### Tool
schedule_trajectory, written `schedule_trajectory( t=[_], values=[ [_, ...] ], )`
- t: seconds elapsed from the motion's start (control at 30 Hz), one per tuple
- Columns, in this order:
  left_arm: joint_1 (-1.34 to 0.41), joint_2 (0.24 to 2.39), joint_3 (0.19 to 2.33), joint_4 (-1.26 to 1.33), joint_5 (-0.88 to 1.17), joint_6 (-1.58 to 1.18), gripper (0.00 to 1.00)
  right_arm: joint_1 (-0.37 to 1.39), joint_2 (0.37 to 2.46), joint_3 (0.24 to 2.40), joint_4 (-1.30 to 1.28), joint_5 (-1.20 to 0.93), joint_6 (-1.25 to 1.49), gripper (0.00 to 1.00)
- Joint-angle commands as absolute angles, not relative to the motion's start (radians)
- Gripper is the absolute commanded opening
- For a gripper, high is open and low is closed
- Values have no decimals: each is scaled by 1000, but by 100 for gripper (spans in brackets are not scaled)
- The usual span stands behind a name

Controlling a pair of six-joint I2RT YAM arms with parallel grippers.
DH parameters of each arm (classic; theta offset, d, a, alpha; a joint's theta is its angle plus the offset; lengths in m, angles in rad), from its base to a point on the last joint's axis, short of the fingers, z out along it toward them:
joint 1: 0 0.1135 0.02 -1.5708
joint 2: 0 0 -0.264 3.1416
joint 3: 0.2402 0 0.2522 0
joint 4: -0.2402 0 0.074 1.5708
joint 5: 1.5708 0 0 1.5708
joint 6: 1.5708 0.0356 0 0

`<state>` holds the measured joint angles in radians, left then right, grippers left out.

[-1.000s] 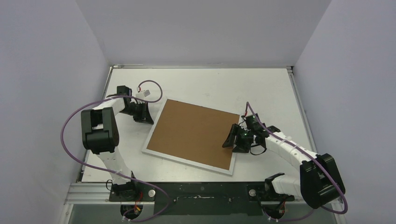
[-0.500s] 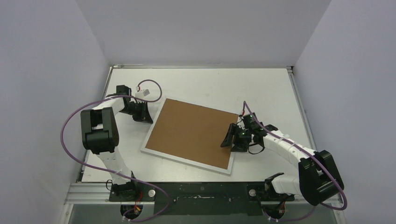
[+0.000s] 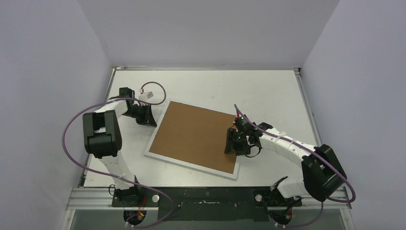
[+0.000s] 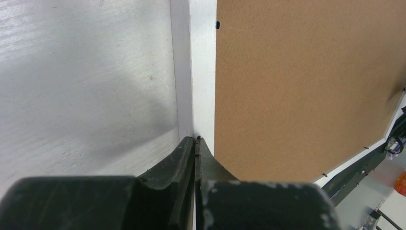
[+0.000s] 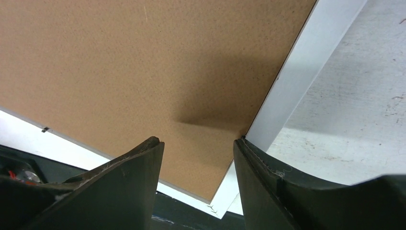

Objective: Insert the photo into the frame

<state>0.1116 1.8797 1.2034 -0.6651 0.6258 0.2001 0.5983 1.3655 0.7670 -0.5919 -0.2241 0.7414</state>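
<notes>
Brown fibreboard is all I see of the job: the backing board (image 3: 196, 136) lies back-up in the white frame (image 4: 203, 72), so the photo is hidden, presumably beneath it. The frame lies flat in the middle of the bench (image 3: 268, 96), its long axis roughly nine to three o'clock, turned slightly clockwise. My left gripper (image 4: 196, 141), clenched on nothing, touches its nine o'clock border. My right gripper (image 5: 197, 141), half-spread and empty, straddles the board-border seam at three o'clock. The risk, I judge: a finger catching the board's edge could pry it up, or an uneven push could skid the frame.
</notes>
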Motion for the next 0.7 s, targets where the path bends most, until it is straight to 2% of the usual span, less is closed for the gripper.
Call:
schedule_trajectory(
  t=[0.0, 0.13, 0.27, 0.43, 0.53, 0.67],
  values=[
    [98, 1914, 1194, -699, 599, 229, 0, 619, 1428, 750, -567, -73, 717, 57],
    [100, 1913, 1194, -702, 598, 231, 0, 649, 1440, 798, -606, -29, 711, 56],
    [101, 1909, 1200, -707, 597, 230, 0, 644, 1401, 835, -570, -115, 710, 59],
    [113, 1907, 1207, -717, 595, 237, 0, 515, 1287, 895, -499, -287, 698, 67],
    [118, 1904, 1210, -719, 594, 241, 0, 426, 1246, 869, -487, -361, 703, 68],
    [123, 1907, 1212, -721, 598, 240, 0, 419, 1241, 791, -500, -392, 719, 67]
  ],
)
